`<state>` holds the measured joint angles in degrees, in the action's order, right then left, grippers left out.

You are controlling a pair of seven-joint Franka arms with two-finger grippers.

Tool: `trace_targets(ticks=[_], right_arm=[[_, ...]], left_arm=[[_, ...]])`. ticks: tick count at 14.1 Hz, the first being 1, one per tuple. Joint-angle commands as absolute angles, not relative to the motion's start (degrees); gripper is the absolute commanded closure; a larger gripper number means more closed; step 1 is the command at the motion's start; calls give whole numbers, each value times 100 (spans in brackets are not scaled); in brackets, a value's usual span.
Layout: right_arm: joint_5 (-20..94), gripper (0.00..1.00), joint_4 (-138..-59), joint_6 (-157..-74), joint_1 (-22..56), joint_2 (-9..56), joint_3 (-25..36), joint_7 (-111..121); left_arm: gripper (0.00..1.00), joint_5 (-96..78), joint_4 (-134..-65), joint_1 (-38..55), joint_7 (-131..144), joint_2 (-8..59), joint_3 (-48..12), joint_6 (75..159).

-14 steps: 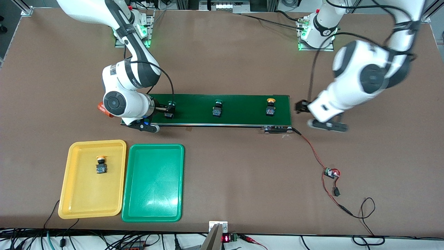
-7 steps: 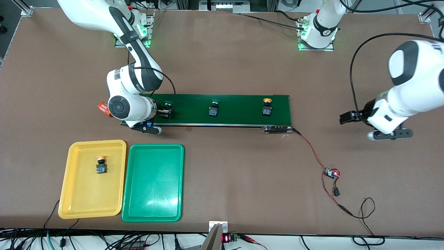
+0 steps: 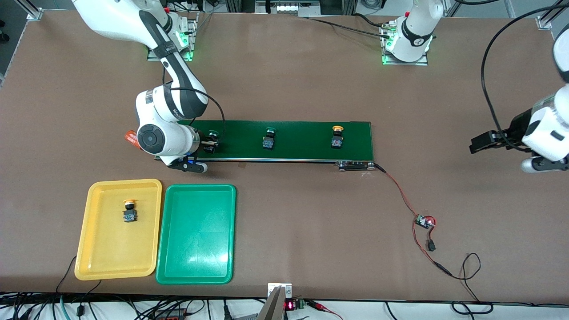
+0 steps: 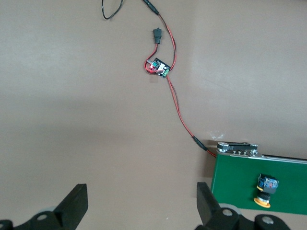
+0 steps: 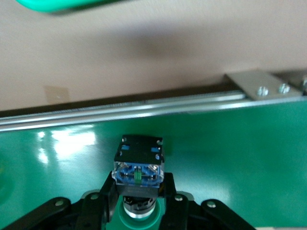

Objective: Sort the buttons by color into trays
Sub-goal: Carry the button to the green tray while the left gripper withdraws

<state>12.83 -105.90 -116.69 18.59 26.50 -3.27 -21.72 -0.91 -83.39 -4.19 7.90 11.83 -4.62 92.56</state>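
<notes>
Right wrist view alone — pincer (image 5: 139,199) gripping green button (image 5: 138,167).

Bright even overhead light, glare on the green tray (image 3: 195,260) (soft shadows), sharp focus

Two white robot arms

Glossy white shells with black joint bands, black cables alongside, black grippers, and green lights at the bases.

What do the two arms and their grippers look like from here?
Both arms are glossy white with black joint bands and black cables along them. The right gripper has black fingers; so has the left gripper. Green lights glow at both bases.
</notes>
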Motion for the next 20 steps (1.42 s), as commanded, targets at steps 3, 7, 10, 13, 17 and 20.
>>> trace_targets(ticks=[3,7,10,13,17,20], right_arm=[[565,86,-9276,-11355,1547,2715,-316,-1250],[247,86,-7940,-11408,1415,3671,-238,-765],[123,86,-7603,-12186,1389,4217,-71,-537],[123,86,-7594,-12857,1389,4535,-18,-510],[114,86,-7585,-13059,1389,4640,9,-387],[114,86,-7576,-13490,1389,4868,70,-378]], left_arm=[[0,35,-8024,-483,379,1038,-387,8720],[0,26,-8060,-615,343,905,-448,8639],[0,-35,-8033,-642,317,896,-404,8587],[0,27,-7998,-607,193,931,-466,8481],[0,17,-7980,-633,255,896,-430,8753],[0,0,-8076,-642,176,704,-404,8789]])
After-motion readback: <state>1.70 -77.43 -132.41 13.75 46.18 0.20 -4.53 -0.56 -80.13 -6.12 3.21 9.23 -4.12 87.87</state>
